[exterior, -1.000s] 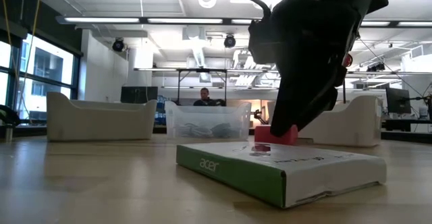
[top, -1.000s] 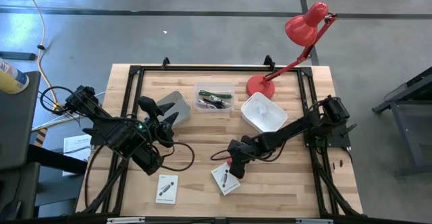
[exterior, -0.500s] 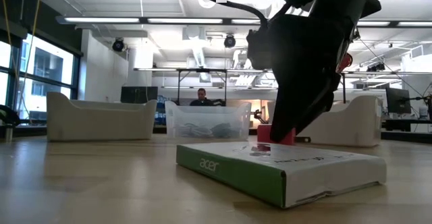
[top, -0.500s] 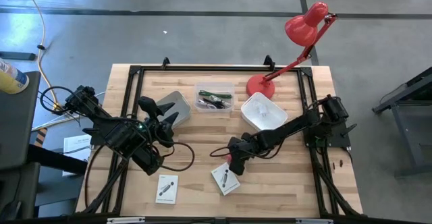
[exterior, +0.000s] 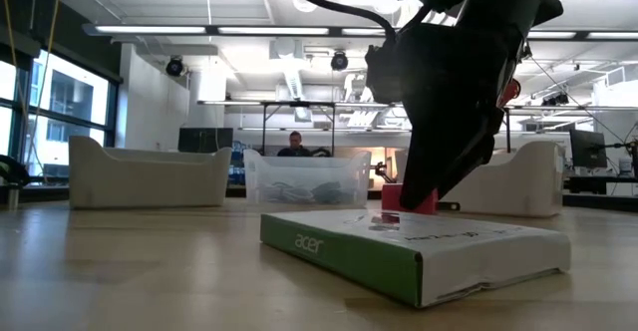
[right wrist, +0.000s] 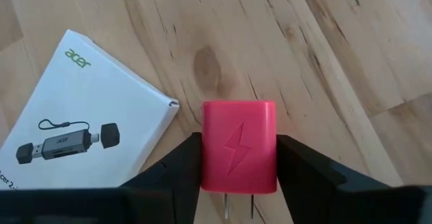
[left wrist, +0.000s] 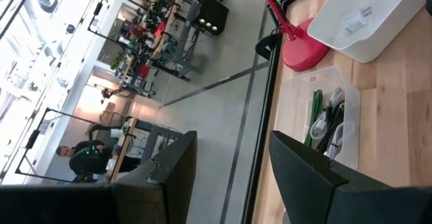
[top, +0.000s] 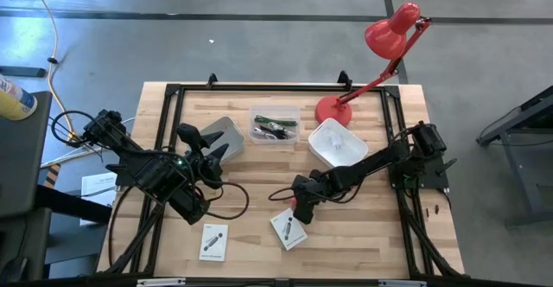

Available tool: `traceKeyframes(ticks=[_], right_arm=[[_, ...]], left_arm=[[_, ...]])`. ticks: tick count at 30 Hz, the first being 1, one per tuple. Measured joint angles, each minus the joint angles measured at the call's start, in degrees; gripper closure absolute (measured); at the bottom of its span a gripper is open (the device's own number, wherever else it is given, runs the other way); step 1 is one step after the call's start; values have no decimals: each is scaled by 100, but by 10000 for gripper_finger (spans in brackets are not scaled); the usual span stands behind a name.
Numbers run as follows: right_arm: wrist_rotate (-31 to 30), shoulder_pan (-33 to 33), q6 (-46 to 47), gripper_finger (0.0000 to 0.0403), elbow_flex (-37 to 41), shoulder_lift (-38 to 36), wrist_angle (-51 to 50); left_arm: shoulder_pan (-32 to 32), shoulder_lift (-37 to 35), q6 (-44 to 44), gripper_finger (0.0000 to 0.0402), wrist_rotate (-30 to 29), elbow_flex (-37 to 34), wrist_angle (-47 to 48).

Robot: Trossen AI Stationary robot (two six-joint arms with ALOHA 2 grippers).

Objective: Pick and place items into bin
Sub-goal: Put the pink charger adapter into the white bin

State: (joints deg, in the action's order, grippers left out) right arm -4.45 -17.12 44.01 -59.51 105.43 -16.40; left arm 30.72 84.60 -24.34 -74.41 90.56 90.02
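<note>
Right tool (top: 295,205) has shifted slightly left, clamped on pink charger (right wrist: 239,147), still resting on counter (top: 346,226) beside acer box (top: 288,229) for carrying to clear bin (top: 275,124). Left tool (left wrist: 229,177) idle, open.

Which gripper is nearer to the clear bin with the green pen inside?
Left. The left gripper hangs open just beside the clear bin, near the grey tray. The right gripper is farther toward the table's front, shut on the pink charger, next to a white card.
</note>
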Motion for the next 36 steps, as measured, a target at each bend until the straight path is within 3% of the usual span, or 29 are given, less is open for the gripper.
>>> traceKeyframes(ticks=[6, 14, 23, 30, 36], right_arm=[[2, 0, 4, 246, 0, -4, -2], [24, 2, 10, 224, 9, 4, -66], [20, 2, -7, 241, 9, 4, -26], [15, 2, -7, 209, 9, 4, -20], [4, 2, -9, 206, 9, 4, -11]], left_arm=[[0, 0, 0, 229, 2, 0, -1], [0, 0, 0, 229, 2, 0, 0], [0, 0, 0, 229, 4, 0, 0], [0, 0, 0, 229, 4, 0, -2], [0, 0, -1, 229, 4, 0, -2]])
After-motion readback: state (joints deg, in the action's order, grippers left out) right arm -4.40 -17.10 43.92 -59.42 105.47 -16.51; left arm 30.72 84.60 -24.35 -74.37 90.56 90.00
